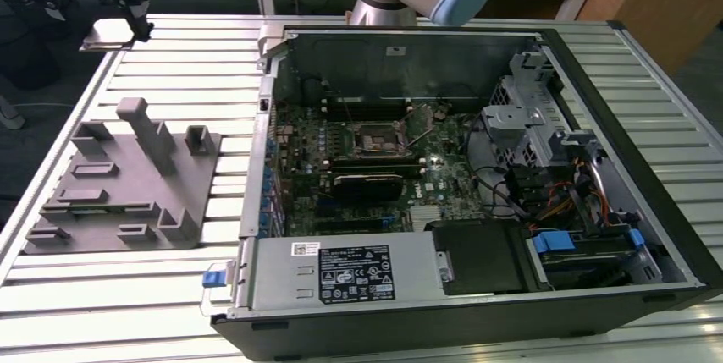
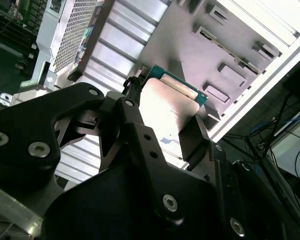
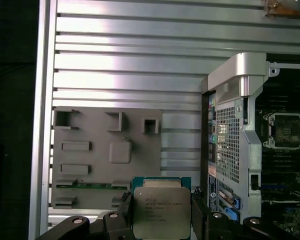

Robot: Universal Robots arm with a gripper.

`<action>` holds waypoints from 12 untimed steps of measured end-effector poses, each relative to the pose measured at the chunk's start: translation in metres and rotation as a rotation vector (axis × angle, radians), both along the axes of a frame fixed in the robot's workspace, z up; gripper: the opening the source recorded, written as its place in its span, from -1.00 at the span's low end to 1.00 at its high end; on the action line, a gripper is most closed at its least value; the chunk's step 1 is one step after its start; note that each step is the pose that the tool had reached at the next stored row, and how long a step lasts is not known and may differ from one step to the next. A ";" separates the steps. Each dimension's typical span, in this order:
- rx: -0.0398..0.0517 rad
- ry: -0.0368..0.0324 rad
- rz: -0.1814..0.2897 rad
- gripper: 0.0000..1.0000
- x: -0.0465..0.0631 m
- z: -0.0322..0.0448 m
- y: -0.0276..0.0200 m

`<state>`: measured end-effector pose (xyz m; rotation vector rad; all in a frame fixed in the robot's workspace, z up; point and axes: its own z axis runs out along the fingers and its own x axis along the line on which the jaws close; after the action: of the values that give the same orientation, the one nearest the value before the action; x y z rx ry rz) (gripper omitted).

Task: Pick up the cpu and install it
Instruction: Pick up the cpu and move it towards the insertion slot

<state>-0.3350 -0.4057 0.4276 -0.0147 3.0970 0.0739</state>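
The end effector (image 3: 161,199) had the cpu (image 3: 161,216) in its grip. In both wrist views 2 dark fingers (image 3: 125,207) pressed against 2 opposite edges of the chip, jaws narrowed to just its width. The pale metal lid faced the first wrist camera, and a strip of green board stuck out past the fingertips. That chip was nearly square, so there was no long axis to speak of; the gripped edges were what set its heading.

Where was it? Up in the air, clear of the slatted table (image 1: 113,295), out toward 10 o'clock of the exterior view. From there the grey fixture block (image 1: 124,177) sat at 6 o'clock, and the open computer case (image 1: 475,312) spread away toward 4 o'clock.

The relation that mattered was with the cpu socket (image 1: 373,135) on the motherboard inside the case. It was well apart from the chip, lying at about 4 o'clock from it in the exterior view. The socket looked bare, as far as could be judged.

The count: 1 arm, 1 end effector, 1 cpu, 1 socket, 1 case, 1 fixture block.
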 end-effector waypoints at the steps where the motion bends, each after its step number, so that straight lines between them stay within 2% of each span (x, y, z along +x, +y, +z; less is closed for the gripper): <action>1: -0.0002 0.0000 0.000 0.09 0.001 0.0000 0.0000; 12: -0.0030 0.0000 0.000 0.09 0.016 0.0000 0.0000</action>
<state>-0.3192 -0.4056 0.4276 -0.0147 3.0971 0.0693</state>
